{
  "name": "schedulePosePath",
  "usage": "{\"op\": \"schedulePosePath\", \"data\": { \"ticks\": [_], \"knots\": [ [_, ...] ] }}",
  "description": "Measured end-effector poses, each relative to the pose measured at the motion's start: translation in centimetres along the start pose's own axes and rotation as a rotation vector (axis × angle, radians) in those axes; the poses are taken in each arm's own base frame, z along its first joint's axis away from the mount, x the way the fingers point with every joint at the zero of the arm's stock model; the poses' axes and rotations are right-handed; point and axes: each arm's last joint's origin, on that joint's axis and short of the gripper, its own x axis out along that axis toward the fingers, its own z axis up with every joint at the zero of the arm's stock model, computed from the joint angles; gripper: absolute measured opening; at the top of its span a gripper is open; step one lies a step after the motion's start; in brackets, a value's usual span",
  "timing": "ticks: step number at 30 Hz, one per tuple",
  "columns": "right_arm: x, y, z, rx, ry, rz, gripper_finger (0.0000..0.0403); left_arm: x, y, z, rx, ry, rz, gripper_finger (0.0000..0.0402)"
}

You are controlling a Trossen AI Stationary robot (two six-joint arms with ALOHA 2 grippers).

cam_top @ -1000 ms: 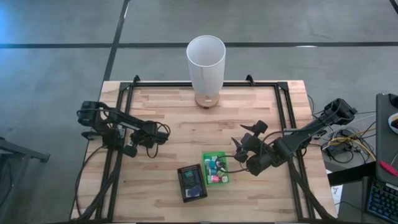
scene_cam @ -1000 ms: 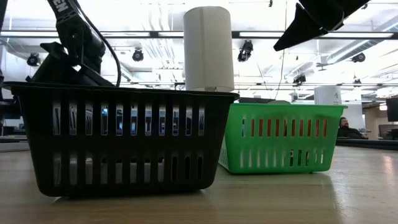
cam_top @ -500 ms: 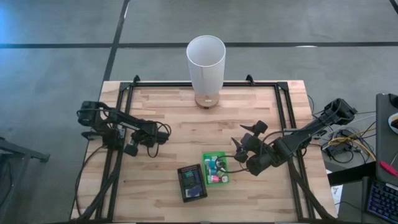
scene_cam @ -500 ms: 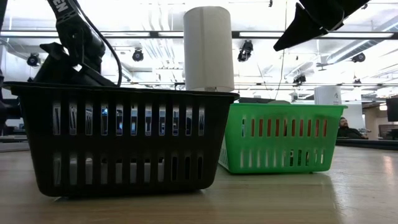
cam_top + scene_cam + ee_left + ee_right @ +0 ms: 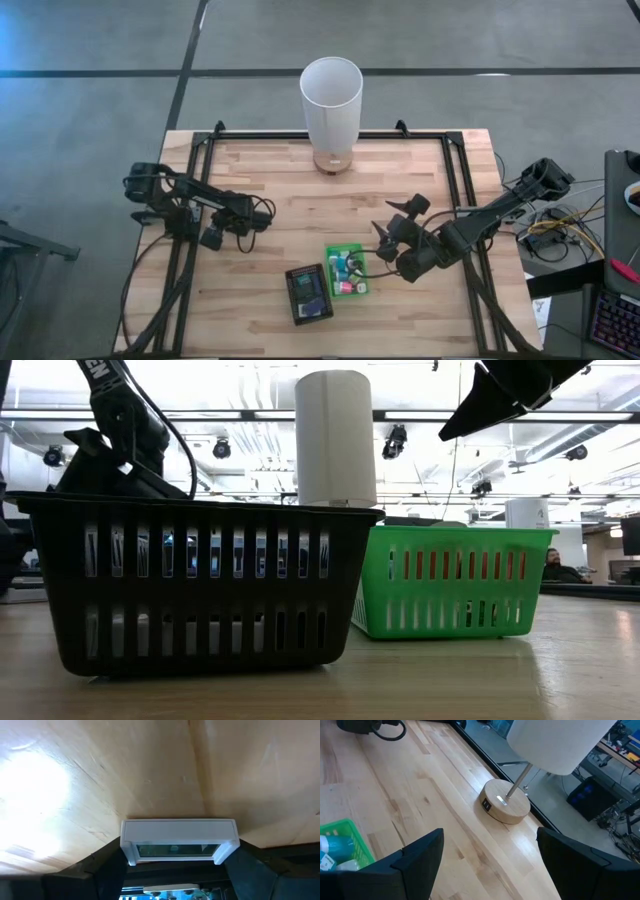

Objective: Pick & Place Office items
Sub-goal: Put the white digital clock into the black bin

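Note:
Small office items, teal, white and pink, lie in the green tray [image 5: 346, 270], which stands on the table beside the black tray [image 5: 308, 294]; the black tray holds a bluish item [image 5: 307, 289]. In the right wrist view a teal item [image 5: 334, 848] shows in the green tray's corner [image 5: 357, 842]. My right gripper [image 5: 392, 218] hovers open just right of the green tray, above its rim height, pointing toward the lamp [image 5: 505, 807]. My left gripper [image 5: 214, 238] rests low near the table's left edge, facing the bare wood [image 5: 150, 770].
A tall white cylinder lamp [image 5: 331, 92] on a round wooden base [image 5: 332, 160] stands at the table's far edge. In the low view the black tray [image 5: 200, 585] and green tray [image 5: 450, 580] stand side by side. Bare wood lies between the arms and the lamp.

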Motion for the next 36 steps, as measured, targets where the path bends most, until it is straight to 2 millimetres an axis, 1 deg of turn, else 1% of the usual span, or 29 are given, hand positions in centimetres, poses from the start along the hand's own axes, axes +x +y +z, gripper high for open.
{"op": "schedulePosePath", "data": {
  "ticks": [5, 7, 11, 13, 16, 18, 20, 23, 27, 30, 32, 34, 36],
  "knots": [
    [0.0, 0.0, 0.0, 0.002, -0.001, 0.0, 0.0313, 0.0, 0.1, 0.0, 0.013, 0.007, 0.026, 0.0284],
    [0.0, 0.0, 0.0, 0.003, -0.001, 0.001, 0.0313, -0.4, 0.3, 0.1, 0.02, 0.001, 0.046, 0.0284],
    [0.0, 0.0, 0.0, 0.003, -0.001, 0.001, 0.0313, -2.1, 0.8, 0.6, 0.015, -0.024, 0.076, 0.0284],
    [0.0, 0.0, 0.0, 0.003, -0.001, 0.001, 0.0313, -3.4, 1.2, 0.9, 0.0, -0.058, 0.087, 0.0284],
    [0.0, 0.0, 0.0, 0.003, -0.001, 0.001, 0.0313, -5.8, 1.9, 1.4, -0.041, -0.125, 0.108, 0.0284],
    [0.0, 0.0, 0.0, 0.002, -0.001, 0.001, 0.0313, -7.9, 2.4, 1.7, -0.084, -0.178, 0.122, 0.0284],
    [0.0, 0.0, 0.0, -0.002, 0.002, 0.004, 0.0313, -10.2, 3.0, 1.8, -0.138, -0.244, 0.137, 0.0284],
    [0.0, 0.1, -0.1, -0.003, 0.02, 0.026, 0.0313, -14.2, 3.6, 1.7, -0.22, -0.378, 0.165, 0.0284],
    [0.0, 0.2, -0.1, -0.001, 0.043, 0.054, 0.0313, -19.6, 3.7, 0.7, -0.332, -0.589, 0.175, 0.0284],
    [-0.1, 0.2, -0.2, 0.005, 0.059, 0.074, 0.0313, -23.2, 2.9, -0.1, -0.393, -0.76, 0.159, 0.0284],
    [-0.1, 0.3, -0.2, 0.005, 0.065, 0.082, 0.0313, -25.2, 1.9, -0.5, -0.41, -0.87, 0.128, 0.0284],
    [-0.1, 0.3, -0.2, 0.008, 0.067, 0.083, 0.0313, -26.8, 0.6, -0.6, -0.426, -0.969, 0.093, 0.0284],
    [-0.1, 0.3, -0.2, 0.03, 0.082, 0.1, 0.0313, -27.9, -1.1, -0.4, -0.435, -1.045, 0.058, 0.0284]
  ]
}}
